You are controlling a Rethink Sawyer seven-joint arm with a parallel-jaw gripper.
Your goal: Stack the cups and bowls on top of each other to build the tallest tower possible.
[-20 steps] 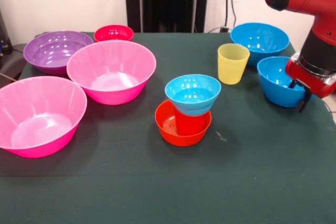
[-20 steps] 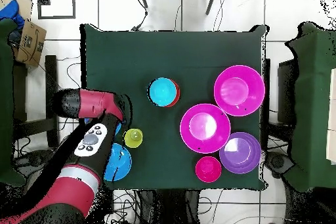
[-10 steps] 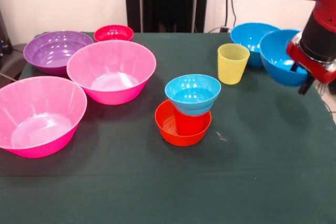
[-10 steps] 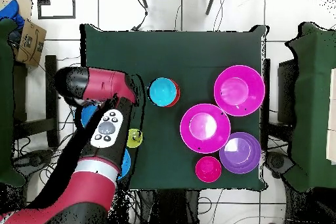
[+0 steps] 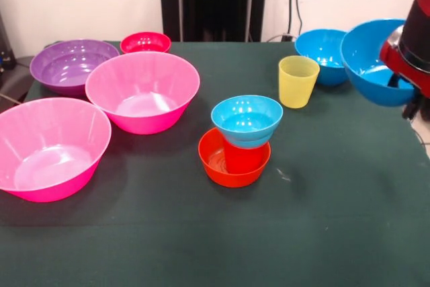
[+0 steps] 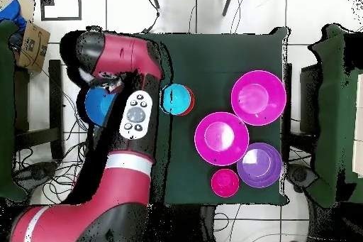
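Observation:
The tower stands mid-table: a small orange bowl (image 5: 213, 164) holds an upside-down red cup (image 5: 243, 157), and a small light-blue bowl (image 5: 246, 120) sits upright on top; from above it shows as the light-blue bowl (image 6: 176, 99). At the right edge my gripper (image 5: 405, 92) is shut on the rim of a large blue bowl (image 5: 373, 62), held tilted in the air above the table; overhead, this blue bowl (image 6: 97, 105) peeks out beside the arm. A yellow cup (image 5: 298, 80) stands upright to the right of the tower. A second large blue bowl (image 5: 322, 50) rests behind it.
Two large pink bowls (image 5: 142, 90) (image 5: 50, 146), a purple bowl (image 5: 72, 64) and a small red bowl (image 5: 145, 42) fill the left side. Overhead, the arm (image 6: 131, 125) covers the table's left strip and hides the yellow cup.
My gripper has risen with the large blue bowl, lifting it off the table and carrying it up and to the right in the front view. Everything else is unmoved.

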